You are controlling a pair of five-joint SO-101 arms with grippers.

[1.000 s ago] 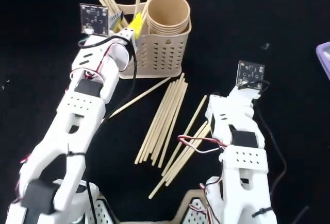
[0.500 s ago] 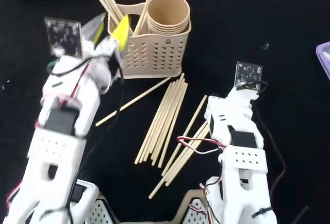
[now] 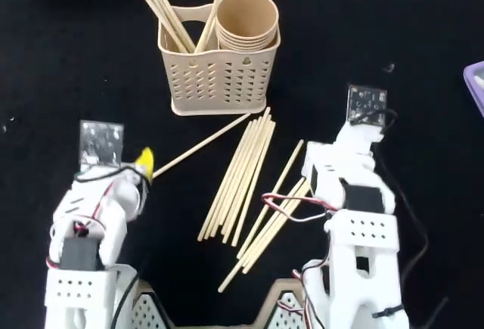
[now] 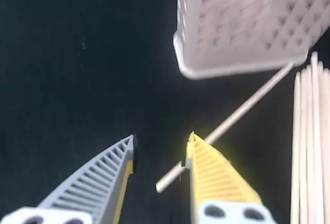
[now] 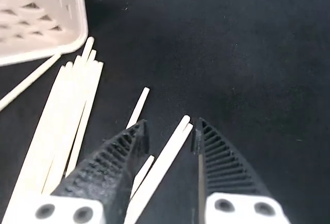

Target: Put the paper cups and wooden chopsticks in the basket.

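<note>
Slippage looms: spread fingers of the left gripper (image 4: 160, 149) frame only the end of the lone pale wooden chopstick (image 4: 242, 110), so closing may flick it away.

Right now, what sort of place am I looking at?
Probably a robot practice bench, not a kitchen: a left arm and right arm sit at a black table, with a basket holding paper cups and loose wooden chopsticks lying beside it.

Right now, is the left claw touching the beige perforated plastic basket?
Apart. The left wrist view shows the open left claw short of the beige perforated plastic basket, with bare black table between them.
</note>
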